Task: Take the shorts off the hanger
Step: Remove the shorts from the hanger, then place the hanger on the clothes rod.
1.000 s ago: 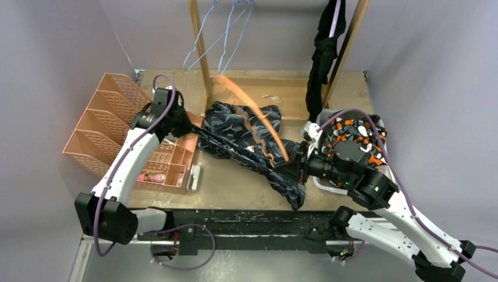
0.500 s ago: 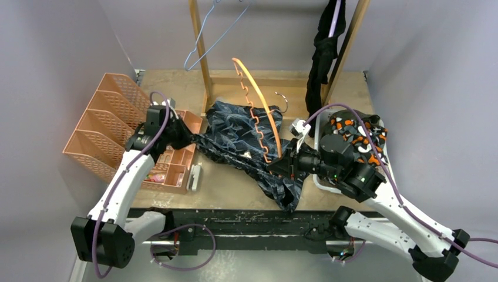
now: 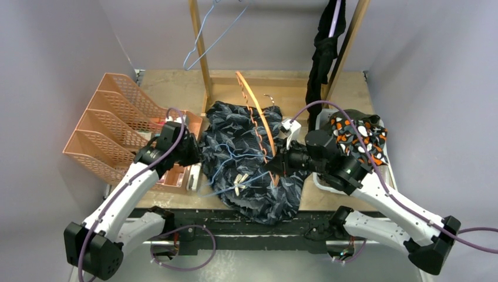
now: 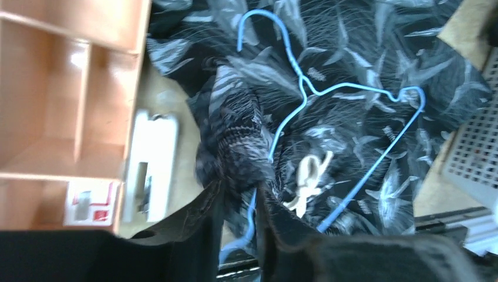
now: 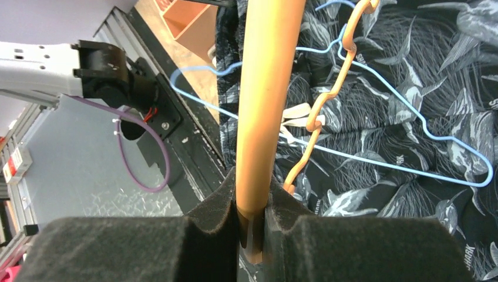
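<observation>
The dark grey-blue camouflage shorts (image 3: 258,194) lie spread on the table's middle, hanging over the near edge. A blue wire hanger (image 3: 226,154) with a cream clip (image 3: 239,181) lies on them. My left gripper (image 3: 192,154) is opening at a bunched fold at the shorts' left edge (image 4: 235,147), with blue wire between the jaws. My right gripper (image 3: 275,166) is shut on the end of an orange hanger (image 3: 258,117) that stands over the shorts (image 5: 423,76). Orange-black-white camouflage shorts (image 3: 355,130) lie in a basket. Black shorts (image 3: 323,53) hang from the rack. The olive green pair is out of view.
An orange file organizer (image 3: 111,117) and an orange compartment tray (image 3: 173,173) stand at the left, with a small white object (image 3: 194,176) beside them. The wooden rack's posts (image 3: 201,59) rise at the back with blue wire hangers (image 3: 205,44). A white basket (image 3: 326,182) is at the right.
The shorts, pulled up by the left gripper a second ago, now lie slack and spread with the blue hanger on top. My left gripper moved nearer and rightward. The right gripper and orange hanger came down a little.
</observation>
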`<state>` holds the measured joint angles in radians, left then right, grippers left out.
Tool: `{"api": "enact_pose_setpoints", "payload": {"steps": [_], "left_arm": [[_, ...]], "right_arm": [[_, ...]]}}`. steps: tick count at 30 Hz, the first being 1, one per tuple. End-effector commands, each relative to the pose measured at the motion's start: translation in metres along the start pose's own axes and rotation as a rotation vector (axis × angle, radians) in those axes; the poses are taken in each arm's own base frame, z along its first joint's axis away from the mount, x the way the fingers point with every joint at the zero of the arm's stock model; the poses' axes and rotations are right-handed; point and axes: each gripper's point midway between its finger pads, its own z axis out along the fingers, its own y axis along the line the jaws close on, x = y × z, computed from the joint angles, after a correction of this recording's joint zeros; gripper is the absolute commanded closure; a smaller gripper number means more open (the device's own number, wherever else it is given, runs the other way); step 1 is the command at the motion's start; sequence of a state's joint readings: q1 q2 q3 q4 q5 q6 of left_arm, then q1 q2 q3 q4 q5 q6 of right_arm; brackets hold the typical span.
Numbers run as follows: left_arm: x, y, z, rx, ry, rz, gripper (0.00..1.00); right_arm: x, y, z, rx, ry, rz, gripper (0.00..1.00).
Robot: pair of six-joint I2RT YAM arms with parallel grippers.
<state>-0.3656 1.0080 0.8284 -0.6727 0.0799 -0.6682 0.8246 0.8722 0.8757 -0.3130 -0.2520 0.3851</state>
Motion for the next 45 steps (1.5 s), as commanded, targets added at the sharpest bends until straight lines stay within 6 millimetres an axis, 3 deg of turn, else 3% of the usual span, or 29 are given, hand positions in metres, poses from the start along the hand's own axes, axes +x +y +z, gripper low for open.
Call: {"api": "enact_pose_setpoints", "payload": {"steps": [1,5,10,14,17,19,23,29,33,38,45], "left_arm": [[-0.002,0.027,-0.020,-0.118,-0.085,-0.017,0.69],[-0.012,0.033,-0.041,-0.156,-0.151,-0.020,0.51],[-0.031,0.022,-0.058,-0.142,-0.201,-0.008,0.50],[-0.042,-0.006,-0.063,-0.014,-0.217,-0.007,0.50],[-0.046,-0.051,-0.063,0.219,-0.214,-0.023,0.50],[-0.049,-0.070,-0.066,0.319,-0.225,-0.046,0.50],[-0.051,-0.080,-0.073,0.377,-0.252,-0.055,0.49],[-0.046,-0.095,-0.081,0.451,-0.258,-0.060,0.49],[-0.036,-0.108,-0.075,0.460,-0.243,-0.031,0.49],[-0.013,-0.143,-0.067,0.490,-0.226,0.013,0.51],[-0.004,-0.187,-0.070,0.572,-0.240,0.055,0.49]], "right_arm": [[-0.020,0.008,0.004,-0.027,-0.044,-0.047,1.00],[-0.016,0.003,0.016,-0.022,-0.026,-0.035,1.00],[-0.012,0.000,0.025,-0.013,-0.006,0.000,1.00],[-0.017,0.001,0.025,-0.002,-0.018,0.049,1.00],[-0.034,0.003,0.023,0.027,-0.072,0.110,1.00],[-0.044,0.001,0.023,0.052,-0.105,0.159,1.00],[-0.068,0.010,0.019,0.047,-0.169,0.237,1.00],[-0.093,0.006,0.022,0.094,-0.243,0.319,1.00],[-0.112,0.008,0.023,0.101,-0.293,0.386,1.00],[-0.141,0.020,0.024,0.060,-0.347,0.373,1.00],[-0.171,0.011,0.028,0.186,-0.348,0.393,1.00]]}}
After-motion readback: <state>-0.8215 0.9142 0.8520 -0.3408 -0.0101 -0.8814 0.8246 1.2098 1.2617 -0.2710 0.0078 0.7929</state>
